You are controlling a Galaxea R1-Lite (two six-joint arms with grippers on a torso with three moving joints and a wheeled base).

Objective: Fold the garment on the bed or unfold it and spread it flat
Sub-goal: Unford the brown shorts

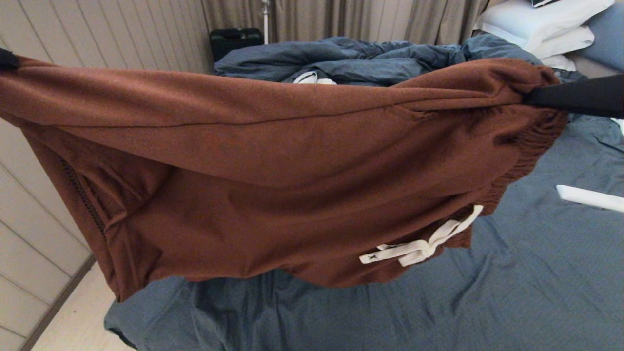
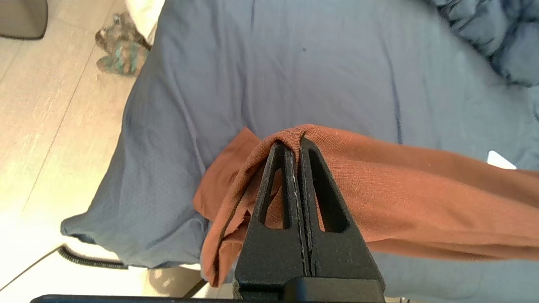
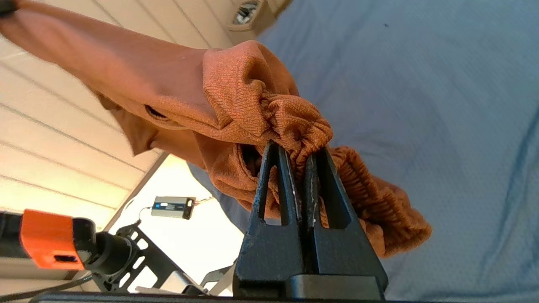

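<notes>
Setting: bedroom with pale panelled wall point(image 1: 97, 34), beige curtains point(image 1: 341, 19) and light floor point(image 1: 73, 317); a black case point(image 1: 235, 40) is stood at the wall beyond the bed.
Bed point(image 1: 536, 282): covered by a wrinkled slate-blue sheet; a rumpled dark-blue duvet point(image 1: 370, 61) is heaped at the far side, white pillows point(image 1: 536, 24) at the far right.
Garment point(image 1: 273, 165): rust-brown knit shorts, held up in the air above the bed and stretched sideways between both grippers; the gathered waistband point(image 1: 531, 146) is turned to the right, the white drawstring point(image 1: 419, 246) hangs tied near the lower edge.
Left gripper point(image 2: 297, 145): seen at the far left of the head view, clamped shut on a folded edge of the shorts.
Right gripper point(image 3: 300, 153): seen at the right of the head view, closed on the bunched waistband.
Other item: a flat white object point(image 1: 590, 197), not identifiable, is laid on the sheet at right.
</notes>
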